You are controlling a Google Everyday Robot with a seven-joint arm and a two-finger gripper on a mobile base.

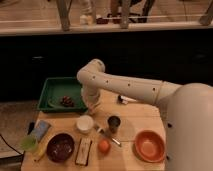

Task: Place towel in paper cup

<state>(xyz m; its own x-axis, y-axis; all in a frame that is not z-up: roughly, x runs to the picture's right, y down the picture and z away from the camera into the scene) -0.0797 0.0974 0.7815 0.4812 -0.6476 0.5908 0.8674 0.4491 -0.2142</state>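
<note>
Paper cup [84, 123]: white, upright on the wooden table [132, 117], open mouth facing up; we take it as our landmark. The towel we cannot pick out with certainty.

Gripper [93, 106]: hanging just behind and slightly right of the paper cup, at the end of the white arm [125, 87] that reaches in from the right. It is shut; we cannot tell whether it carries anything.

Green tray [54, 90]: behind and left of the cup, with a small dark cluster [66, 101] inside.

Dark metal cup [114, 123]: just right of the paper cup.

Orange fruit [103, 146]: in front and right of the cup.

Orange bowl [149, 145]: well to the right, at the front.

Dark bowl [60, 146]: in front and left of the cup.

Blue packet [40, 130]: to the cup's left.
</note>
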